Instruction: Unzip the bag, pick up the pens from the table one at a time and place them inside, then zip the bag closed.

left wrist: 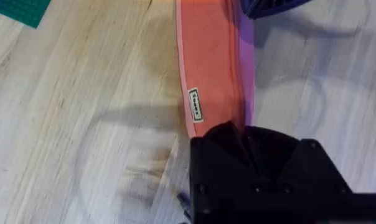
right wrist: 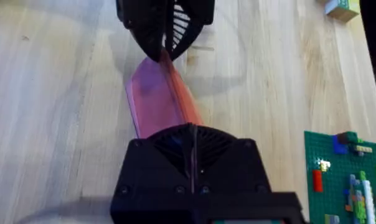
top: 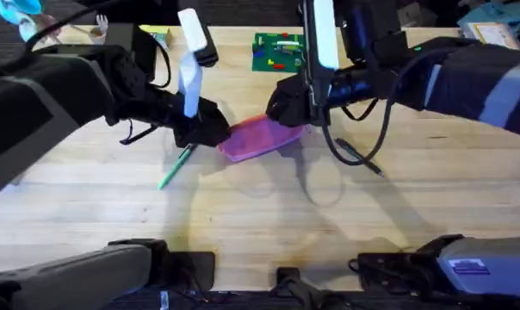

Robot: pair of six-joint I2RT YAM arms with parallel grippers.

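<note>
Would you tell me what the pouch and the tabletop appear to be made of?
The bag looks like soft pink fabric, matte, with a small sewn-on label and sagging sides. The table looks like light wood planks, showing grain and seams; the finish seems smooth.

My left gripper [top: 210,129] covers one end of the bag [top: 258,138], and my right gripper [top: 287,110] covers the other end, so I cannot see the zipper or its red pull. In the left wrist view the far end of the bag goes out of the picture. My own black fingers [right wrist: 191,146] hide the near end in the right wrist view. The green pen [top: 176,167] is partly under my left gripper. The black pen [top: 357,157] can be told apart from the cable beside it.
</note>
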